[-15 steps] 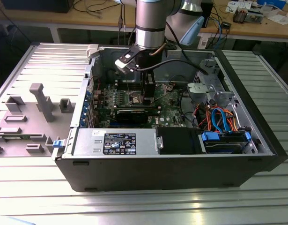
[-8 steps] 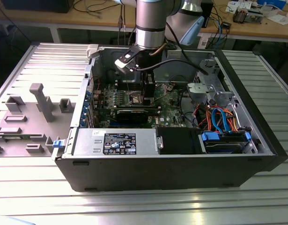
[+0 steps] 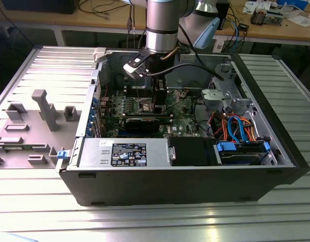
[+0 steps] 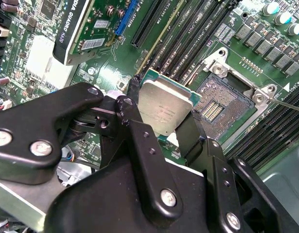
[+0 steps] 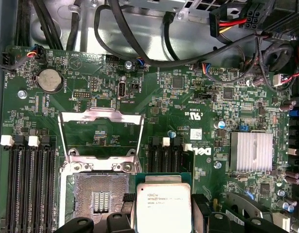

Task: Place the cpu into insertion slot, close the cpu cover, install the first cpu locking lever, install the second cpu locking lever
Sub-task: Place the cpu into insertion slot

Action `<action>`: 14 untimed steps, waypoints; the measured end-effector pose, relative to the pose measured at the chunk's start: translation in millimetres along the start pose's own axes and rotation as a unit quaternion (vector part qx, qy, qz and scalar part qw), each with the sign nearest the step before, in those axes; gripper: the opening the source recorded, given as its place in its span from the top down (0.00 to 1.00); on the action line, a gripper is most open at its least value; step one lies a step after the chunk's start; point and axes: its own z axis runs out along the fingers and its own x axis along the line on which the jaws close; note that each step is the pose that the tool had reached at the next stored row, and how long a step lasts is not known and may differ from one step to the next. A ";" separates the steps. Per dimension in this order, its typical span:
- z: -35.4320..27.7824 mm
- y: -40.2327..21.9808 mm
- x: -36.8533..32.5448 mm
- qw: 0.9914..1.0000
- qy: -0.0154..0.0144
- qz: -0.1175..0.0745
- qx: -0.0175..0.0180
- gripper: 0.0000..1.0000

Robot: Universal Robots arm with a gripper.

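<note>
My gripper [image 4: 161, 116] is shut on the cpu [image 4: 164, 109], a silver-topped square chip with a green edge, pinched on two opposite sides by black fingers [image 4: 132, 99]. The cpu [image 5: 163, 206] hangs just beside the insertion slot [image 5: 100, 199], not over it, and the slot's pin field lies bare. In the second wrist view the insertion slot [image 4: 222, 104] shows its silver corner brackets. The cpu cover [image 5: 100, 115], a silver frame, stands swung open behind the slot. In the exterior view the gripper [image 3: 157, 101] reaches down into the open computer case [image 3: 275, 151].
Long black memory slots [image 5: 32, 179] flank the socket on both sides. A black graphics card [image 4: 76, 29] lies close by. A finned heatsink [image 5: 251, 151] and cables [image 5: 139, 53] sit on the board. A grey power supply [image 3: 124, 151], drive wiring [image 3: 235, 126] and grey fixtures [image 3: 44, 108] surround the work.
</note>
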 end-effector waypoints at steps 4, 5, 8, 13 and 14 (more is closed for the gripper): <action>0.1 0.0 0.0 1.000 -0.001 0.002 0.001 0.45; 0.1 0.0 0.0 1.000 -0.001 0.003 0.001 0.45; 0.1 0.0 0.0 1.000 -0.002 0.005 0.001 0.45; 0.2 0.0 0.0 1.000 -0.002 0.008 0.002 0.45; 0.3 0.0 0.1 1.000 -0.003 0.010 0.002 0.45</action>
